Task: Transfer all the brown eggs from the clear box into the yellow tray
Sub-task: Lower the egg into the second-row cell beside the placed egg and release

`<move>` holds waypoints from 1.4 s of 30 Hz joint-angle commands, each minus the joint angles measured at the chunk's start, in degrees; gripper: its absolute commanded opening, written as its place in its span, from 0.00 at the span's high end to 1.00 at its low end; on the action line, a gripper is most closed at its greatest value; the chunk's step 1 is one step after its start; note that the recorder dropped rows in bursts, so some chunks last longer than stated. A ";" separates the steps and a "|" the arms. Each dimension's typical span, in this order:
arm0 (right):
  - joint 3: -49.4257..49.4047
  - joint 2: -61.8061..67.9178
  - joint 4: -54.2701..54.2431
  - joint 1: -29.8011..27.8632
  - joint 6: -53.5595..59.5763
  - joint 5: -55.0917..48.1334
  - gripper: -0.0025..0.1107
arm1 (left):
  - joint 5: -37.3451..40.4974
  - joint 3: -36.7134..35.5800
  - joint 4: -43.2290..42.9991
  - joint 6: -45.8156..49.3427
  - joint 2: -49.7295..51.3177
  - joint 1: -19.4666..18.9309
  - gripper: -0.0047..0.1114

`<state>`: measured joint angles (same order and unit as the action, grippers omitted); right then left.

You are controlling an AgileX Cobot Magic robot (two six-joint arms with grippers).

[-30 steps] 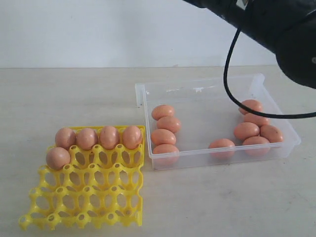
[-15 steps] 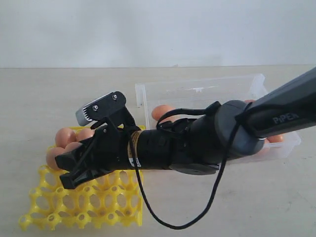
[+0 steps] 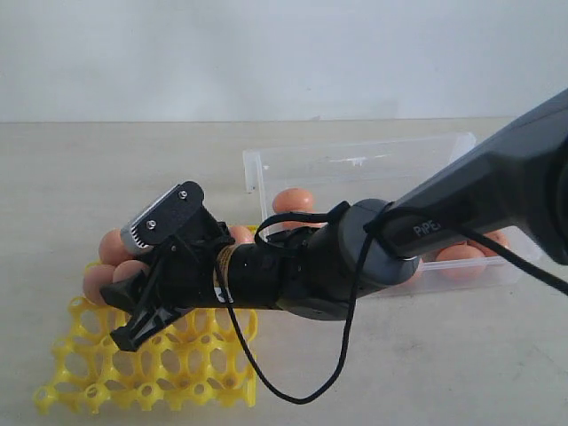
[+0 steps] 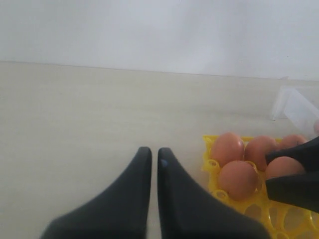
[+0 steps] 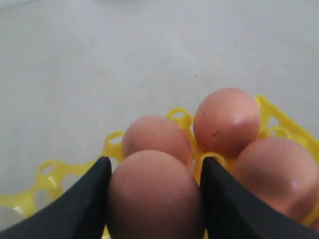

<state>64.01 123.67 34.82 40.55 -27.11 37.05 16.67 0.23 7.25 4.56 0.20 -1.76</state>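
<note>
My right gripper (image 3: 121, 312) reaches across over the yellow tray (image 3: 151, 373), shut on a brown egg (image 5: 154, 194) held just above the tray's far-left cups. That held egg (image 3: 132, 267) also peeks out above the fingers in the exterior view. Several more brown eggs (image 5: 227, 119) sit in the tray's back row and left edge. The clear box (image 3: 355, 161) stands right of the tray, with eggs (image 3: 293, 199) partly hidden behind the arm. My left gripper (image 4: 153, 155) hovers over bare table left of the tray, shut on nothing.
The right arm's black body and its loose cable (image 3: 293, 390) lie across the gap between tray and box. A pale wall stands behind the wooden tabletop (image 3: 133, 169).
The right arm swung from the upper right down across to the tray with an egg in its jaws, then sank slightly lower and further left.
</note>
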 commanded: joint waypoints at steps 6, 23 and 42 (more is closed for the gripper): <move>0.22 -0.11 -10.93 0.02 9.21 -0.43 0.98 | -0.41 -0.23 -0.31 -0.01 -0.20 0.36 0.92; 0.22 -0.11 -10.92 0.02 9.84 -0.52 0.61 | -0.41 -0.23 -0.31 -0.01 -0.20 0.36 0.92; 0.22 -0.11 -5.27 0.02 9.73 -1.84 0.46 | -0.41 -0.23 -0.31 -0.01 -0.20 0.36 0.92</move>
<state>64.01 123.67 29.02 40.55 -17.54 35.04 16.67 0.23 7.25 4.56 0.20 -1.76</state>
